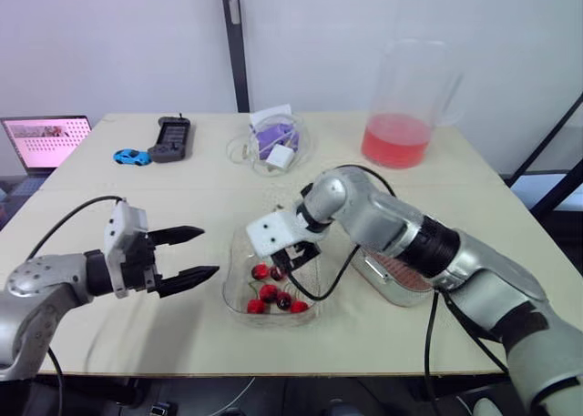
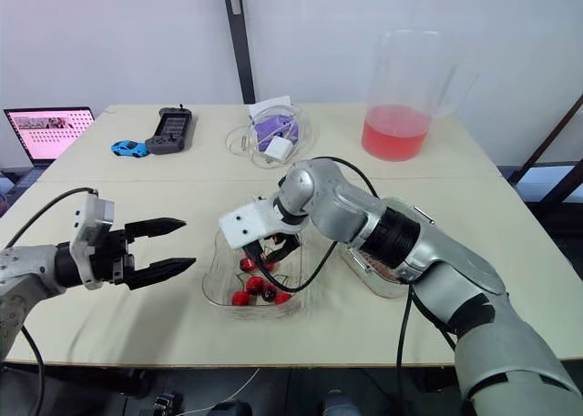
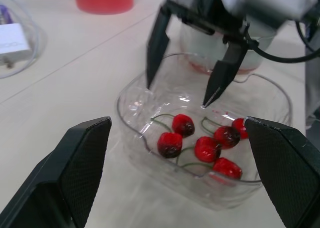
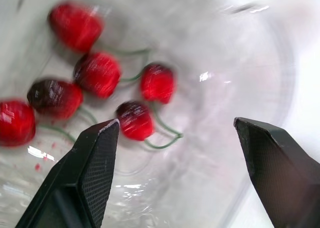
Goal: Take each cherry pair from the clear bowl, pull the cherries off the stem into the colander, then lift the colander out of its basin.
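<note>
My right gripper (image 3: 178, 94) is partly open with nothing in it. Its two black fingers point down into the clear, see-through plastic bowl (image 3: 118, 108), with their tips just inside the rim. The small, round, shiny red cherries (image 3: 206, 148) lie at the bottom, right under those fingertips. They are joined in pairs by thin green stems (image 3: 161, 117).

My left gripper (image 1: 209, 251) is open too and holds nothing. It hangs just beside the bowl, with its fingers pointing at it.

The colander with the reddish mesh (image 1: 399, 268) sits in its pale basin (image 1: 405, 298), under my right forearm on the far side from my left gripper.

I think the cherries are very light, smooth and slippery. They could roll away or pop out if I pinch their round sides. They may be soft too, so a hard squeeze could squash them. The stems look thin and bendy and might snap. I think it is best to pinch one cherry gently across its middle. The dark one (image 4: 135, 119) between my right fingers is the closest one to take.
</note>
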Robot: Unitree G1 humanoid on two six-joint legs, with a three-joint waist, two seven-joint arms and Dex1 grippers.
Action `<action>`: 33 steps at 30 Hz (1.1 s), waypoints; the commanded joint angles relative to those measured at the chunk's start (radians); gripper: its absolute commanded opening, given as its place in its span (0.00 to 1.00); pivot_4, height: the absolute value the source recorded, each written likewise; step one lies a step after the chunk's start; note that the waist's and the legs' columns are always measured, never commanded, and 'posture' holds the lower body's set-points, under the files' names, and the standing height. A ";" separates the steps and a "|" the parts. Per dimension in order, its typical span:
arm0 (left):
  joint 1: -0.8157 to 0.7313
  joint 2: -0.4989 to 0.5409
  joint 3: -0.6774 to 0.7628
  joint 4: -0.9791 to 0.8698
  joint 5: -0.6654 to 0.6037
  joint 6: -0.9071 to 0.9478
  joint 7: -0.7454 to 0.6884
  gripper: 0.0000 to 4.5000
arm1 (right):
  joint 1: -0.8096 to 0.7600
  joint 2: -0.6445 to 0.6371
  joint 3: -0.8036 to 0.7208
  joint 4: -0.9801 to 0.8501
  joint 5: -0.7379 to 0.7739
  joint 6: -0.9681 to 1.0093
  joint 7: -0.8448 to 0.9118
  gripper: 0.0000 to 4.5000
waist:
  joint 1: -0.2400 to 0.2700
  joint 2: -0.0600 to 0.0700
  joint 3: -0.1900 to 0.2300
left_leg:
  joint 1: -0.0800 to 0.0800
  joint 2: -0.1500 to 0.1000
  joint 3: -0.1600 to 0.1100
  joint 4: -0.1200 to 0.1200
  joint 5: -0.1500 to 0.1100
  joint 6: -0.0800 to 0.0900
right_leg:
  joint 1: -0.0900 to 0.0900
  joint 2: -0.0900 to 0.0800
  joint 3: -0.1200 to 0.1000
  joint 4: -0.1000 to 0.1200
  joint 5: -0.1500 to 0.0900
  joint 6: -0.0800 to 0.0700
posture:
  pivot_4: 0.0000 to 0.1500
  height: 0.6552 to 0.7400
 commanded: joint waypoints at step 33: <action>-0.021 0.060 -0.046 0.052 0.066 -0.084 -0.147 1.00 | 0.185 0.229 -0.141 -0.132 0.262 0.920 -0.692 0.71 | -0.002 0.000 0.000 | 0.000 0.000 0.000 -0.001 0.000 -0.001 | -0.001 0.000 0.000 0.001 0.000 0.000 | 1.00 0.92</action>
